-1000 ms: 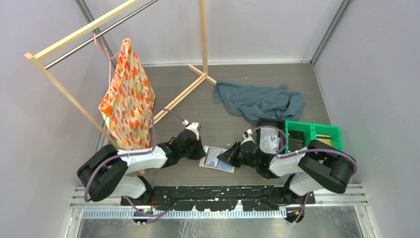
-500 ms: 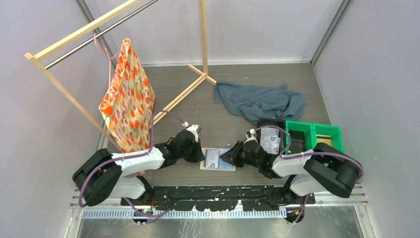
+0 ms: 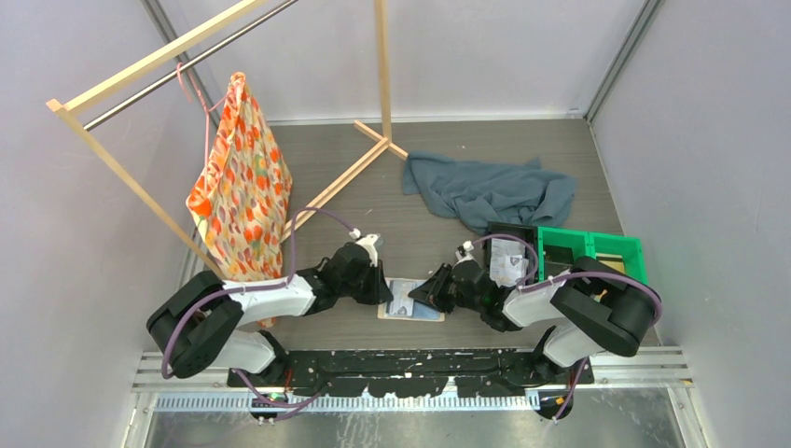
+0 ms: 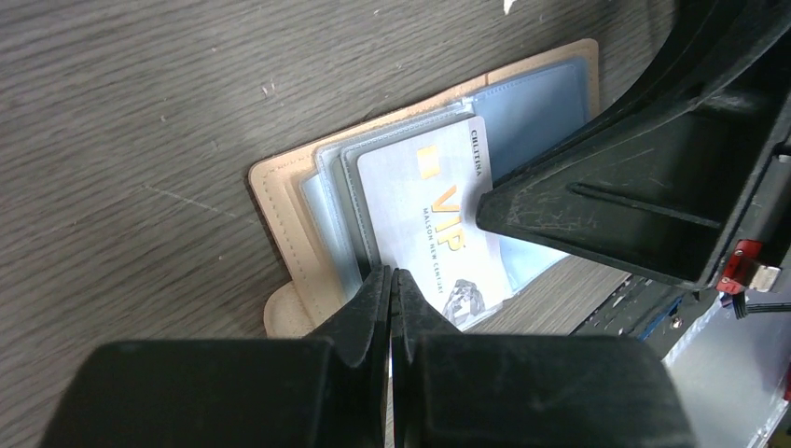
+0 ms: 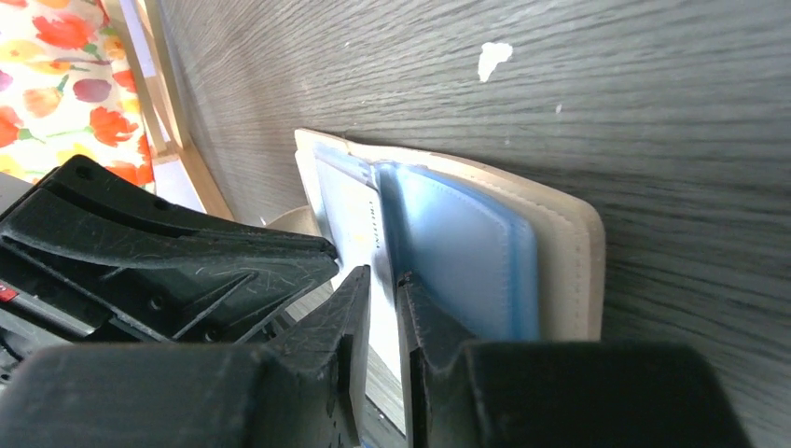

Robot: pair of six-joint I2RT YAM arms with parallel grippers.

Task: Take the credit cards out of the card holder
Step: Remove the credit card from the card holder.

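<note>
The card holder [image 4: 268, 215] looks like matt tan stitched leather, with smooth, faintly shiny pale blue plastic pockets. The credit card [image 4: 429, 219] is glossy pale grey with gold print. The table [image 4: 140, 93] is matt dark wood grain, lightly scratched. The left gripper [image 4: 392, 282] is scuffed matt black plastic.

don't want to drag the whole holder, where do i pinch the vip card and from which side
Best pinch the VIP card by its printed long edge, from the right gripper's side. That edge shows bare beside the card holder's blue pocket; the rest lies flat.
</note>
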